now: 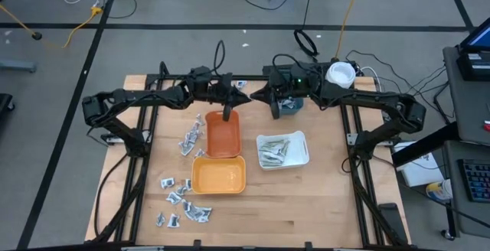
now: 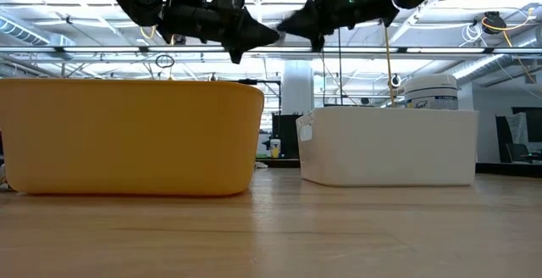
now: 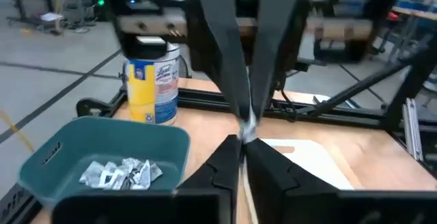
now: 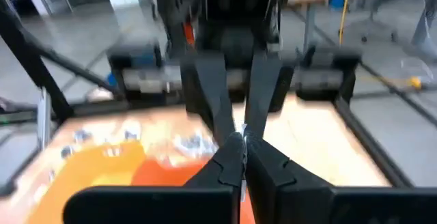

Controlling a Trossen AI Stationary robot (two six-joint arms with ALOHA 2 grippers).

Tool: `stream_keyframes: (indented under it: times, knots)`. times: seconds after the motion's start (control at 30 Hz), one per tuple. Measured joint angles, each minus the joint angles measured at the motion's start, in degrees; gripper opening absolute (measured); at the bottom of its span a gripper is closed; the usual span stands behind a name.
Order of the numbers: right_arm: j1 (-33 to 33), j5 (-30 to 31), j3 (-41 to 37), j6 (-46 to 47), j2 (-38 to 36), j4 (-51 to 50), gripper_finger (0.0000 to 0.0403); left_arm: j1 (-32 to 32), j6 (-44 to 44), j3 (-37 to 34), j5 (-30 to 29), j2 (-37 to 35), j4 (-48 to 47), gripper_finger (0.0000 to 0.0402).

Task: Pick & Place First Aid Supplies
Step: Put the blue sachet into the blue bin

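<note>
My left gripper (image 1: 237,94) and my right gripper (image 1: 255,95) meet tip to tip high above the table's far middle; the low view shows them as well, the left (image 2: 269,34) and the right (image 2: 286,25). A small silvery sachet (image 3: 247,123) sits between the right gripper's shut fingertips and the left's slightly open ones and also shows in the right wrist view (image 4: 240,131). More sachets lie loose on the table's left (image 1: 189,138) and near left (image 1: 181,201). A teal tray (image 3: 102,157) holds several sachets. A white tray (image 1: 282,150) holds pale strips. My left gripper is letting go of one end of the sachet (image 3: 245,136), coming level from the table's left. The sachet is clear of the table. My right gripper pinches the sachet's other end (image 4: 242,136) between its fingertips, level from the table's right, its fingers pointing at the left gripper's.
A dark orange tray (image 1: 223,136) and a yellow tray (image 1: 219,177) stand in the table's middle, below and nearer than the grippers. A white tub with a blue label (image 3: 153,82) stands behind the teal tray, and another white tub (image 1: 339,73) at the far right.
</note>
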Motion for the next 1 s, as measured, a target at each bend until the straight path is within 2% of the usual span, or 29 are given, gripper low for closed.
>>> stream_keyframes:
  times: [0.23,0.3,0.47,0.63,0.77,0.87,1.0]
  knots:
    - [-4.7,0.7,-0.1,-6.0,-0.5,-14.9,0.0001,1.9,-6.7,0.1,-6.9,0.0,-4.6,0.0133]
    - [-5.6,3.7,-0.1,-9.2,-0.5,-18.3,0.0001,2.4,-8.7,0.1,-7.6,0.0,-5.3,0.0160]
    - [-6.4,15.4,-0.1,-18.4,0.2,-25.5,0.0001,2.9,-9.2,0.1,-7.6,0.0,-5.9,0.0213]
    - [-7.1,23.4,-0.1,-24.7,0.2,-30.6,0.0000,2.8,-9.2,0.1,-7.7,0.0,-5.9,0.0244]
    - [-7.1,28.6,-0.1,-27.2,0.3,-30.8,0.0003,2.8,-9.2,0.1,-9.3,0.0,-6.0,0.0257]
    - [-7.1,28.6,-0.1,-28.4,0.3,-30.3,0.0018,3.0,-9.2,0.1,-9.6,0.0,-5.8,0.0263]
    - [-7.1,28.6,-0.1,-28.2,0.3,-30.3,0.0062,3.2,-10.1,0.1,-9.6,0.0,-5.9,0.0270]
